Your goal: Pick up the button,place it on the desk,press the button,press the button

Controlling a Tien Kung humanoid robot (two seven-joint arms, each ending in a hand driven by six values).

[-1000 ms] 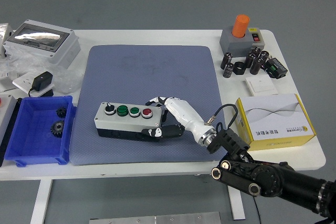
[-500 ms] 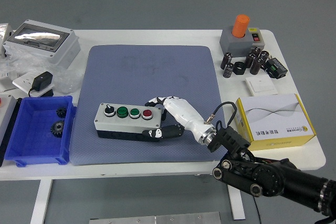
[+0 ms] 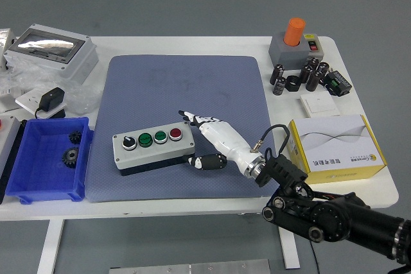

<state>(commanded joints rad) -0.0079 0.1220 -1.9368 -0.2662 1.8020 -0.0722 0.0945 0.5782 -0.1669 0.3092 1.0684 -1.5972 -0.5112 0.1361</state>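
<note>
The button box (image 3: 153, 148) is grey, with a black knob, two green buttons and a red button on top. It lies slightly turned on the blue-grey mat (image 3: 186, 81), near the mat's front left. My right hand (image 3: 191, 138) reaches in from the lower right to the box's right end. Its white fingers (image 3: 200, 120) stretch out past the box's far right corner. The thumb (image 3: 207, 162) lies beside the near right corner. The hand looks open and holds nothing. The left arm is out of view.
A blue bin (image 3: 29, 187) holding gears stands left of the mat. A grey windowed box (image 3: 51, 52) and a black charger (image 3: 51, 102) lie at the far left. A yellow-white carton (image 3: 337, 149), capacitors (image 3: 311, 75) and an orange-topped device (image 3: 295, 38) stand on the right.
The button box has shifted a little left and turned, its right end now farther back. My right fingers have lifted off its top and the thumb has drawn back from its front.
</note>
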